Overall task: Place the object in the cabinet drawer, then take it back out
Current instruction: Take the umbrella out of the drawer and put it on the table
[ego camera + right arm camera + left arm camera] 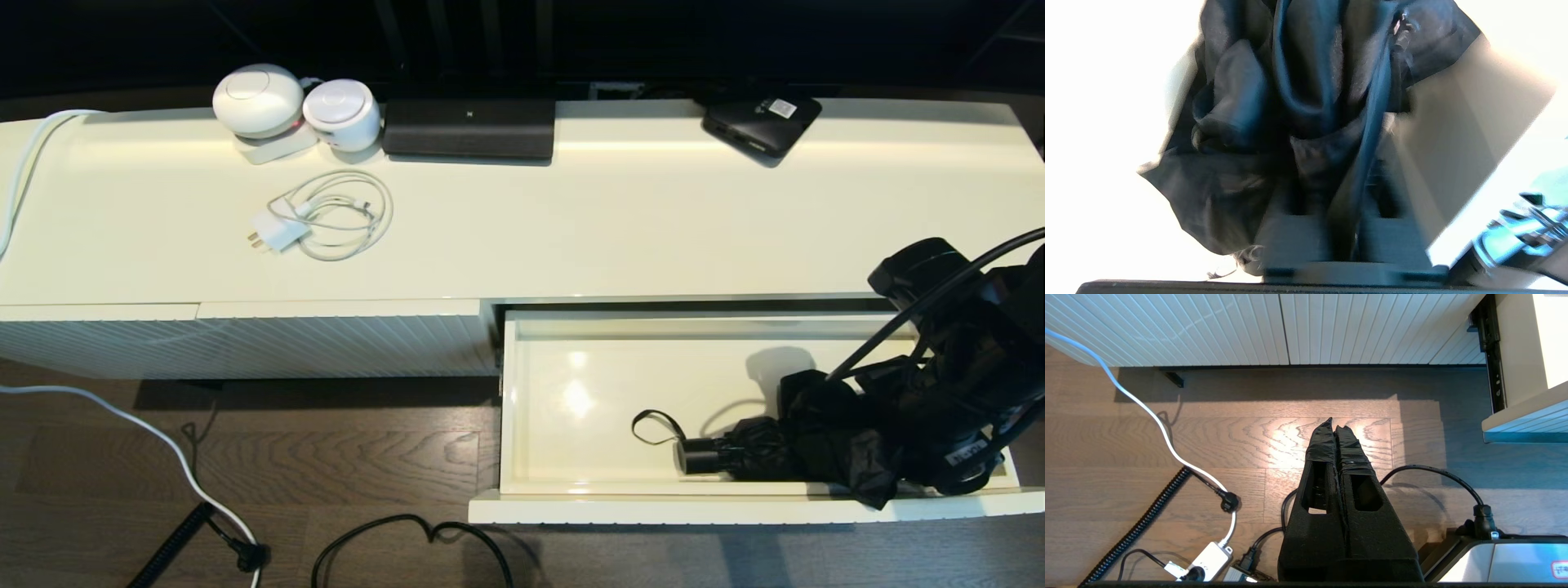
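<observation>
The cabinet drawer (735, 510) stands pulled out at the right of the cream cabinet, its glossy floor showing. Inside it, along the front right, lies the black folding umbrella (816, 441), its stubby handle (702, 456) and thin wrist loop (653, 426) pointing left. My right gripper (906, 433) reaches down into the drawer's right end and is shut on the bunched fabric (1290, 102); its fingertips are buried in the cloth. My left gripper (1336, 424) hangs shut and empty over the wooden floor in front of the cabinet, out of the head view.
On the cabinet top lie a white charger with coiled cable (326, 216), two round white devices (257, 100), a flat black unit (469, 126) and a small black box with a white label (761, 121). A closed ribbed panel (245, 343) sits left of the drawer. Cords (163, 457) cross the floor.
</observation>
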`<state>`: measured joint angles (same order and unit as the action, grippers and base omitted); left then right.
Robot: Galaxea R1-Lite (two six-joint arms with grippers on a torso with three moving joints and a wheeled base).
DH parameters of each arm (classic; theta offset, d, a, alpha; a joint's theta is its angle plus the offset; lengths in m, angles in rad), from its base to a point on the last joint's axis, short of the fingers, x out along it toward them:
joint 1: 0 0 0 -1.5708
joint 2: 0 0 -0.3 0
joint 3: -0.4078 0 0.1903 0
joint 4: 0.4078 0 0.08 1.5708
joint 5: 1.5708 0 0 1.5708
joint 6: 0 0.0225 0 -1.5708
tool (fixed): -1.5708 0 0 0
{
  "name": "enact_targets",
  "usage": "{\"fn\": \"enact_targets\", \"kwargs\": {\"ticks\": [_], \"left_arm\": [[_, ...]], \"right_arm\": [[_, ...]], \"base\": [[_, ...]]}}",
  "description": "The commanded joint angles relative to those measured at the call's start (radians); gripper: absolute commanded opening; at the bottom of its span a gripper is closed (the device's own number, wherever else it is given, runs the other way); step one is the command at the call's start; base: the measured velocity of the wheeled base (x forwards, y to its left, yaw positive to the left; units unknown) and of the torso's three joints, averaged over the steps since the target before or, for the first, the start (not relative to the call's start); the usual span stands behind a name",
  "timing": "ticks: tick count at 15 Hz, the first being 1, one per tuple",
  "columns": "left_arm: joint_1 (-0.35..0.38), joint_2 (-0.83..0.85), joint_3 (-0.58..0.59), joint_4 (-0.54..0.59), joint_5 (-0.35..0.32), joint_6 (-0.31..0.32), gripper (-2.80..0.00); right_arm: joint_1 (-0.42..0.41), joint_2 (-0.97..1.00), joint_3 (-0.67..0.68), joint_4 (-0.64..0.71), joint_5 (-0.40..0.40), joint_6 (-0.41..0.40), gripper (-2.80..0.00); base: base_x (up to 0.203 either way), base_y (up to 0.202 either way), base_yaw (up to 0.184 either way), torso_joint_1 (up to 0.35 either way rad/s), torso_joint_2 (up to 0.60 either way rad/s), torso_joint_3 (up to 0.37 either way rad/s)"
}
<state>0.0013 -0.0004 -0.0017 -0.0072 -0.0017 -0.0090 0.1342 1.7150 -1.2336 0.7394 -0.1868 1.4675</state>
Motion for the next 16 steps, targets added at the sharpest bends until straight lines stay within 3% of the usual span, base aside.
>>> {"fn": "enact_targets", "kwargs": {"ticks": [1, 5, 10, 16], "left_arm": [[0.000, -0.001, 0.000, 0.000, 0.000, 0.000, -2.80], [0.000, -0.002, 0.000, 0.000, 0.000, 0.000, -2.80], [0.000, -0.001, 0.000, 0.000, 0.000, 0.000, -2.80], [0.000, -0.001, 0.000, 0.000, 0.000, 0.000, -2.80]], "right_arm": [[0.008, -0.037, -0.011, 0.018, -0.005, 0.008, -2.80], [0.028, -0.108, -0.032, 0.044, -0.060, 0.004, -2.80], [0.088, -0.158, -0.074, 0.178, -0.122, 0.004, -2.80], [0.119, -0.273, -0.064, 0.199, -0.187, 0.000, -2.80]], "base": [[0.000, 0.000, 0.000, 0.000, 0.00, 0.000], [0.000, 0.000, 0.000, 0.000, 0.00, 0.000], [0.000, 0.000, 0.000, 0.000, 0.00, 0.000], [0.000, 0.000, 0.000, 0.000, 0.00, 0.000]]}}
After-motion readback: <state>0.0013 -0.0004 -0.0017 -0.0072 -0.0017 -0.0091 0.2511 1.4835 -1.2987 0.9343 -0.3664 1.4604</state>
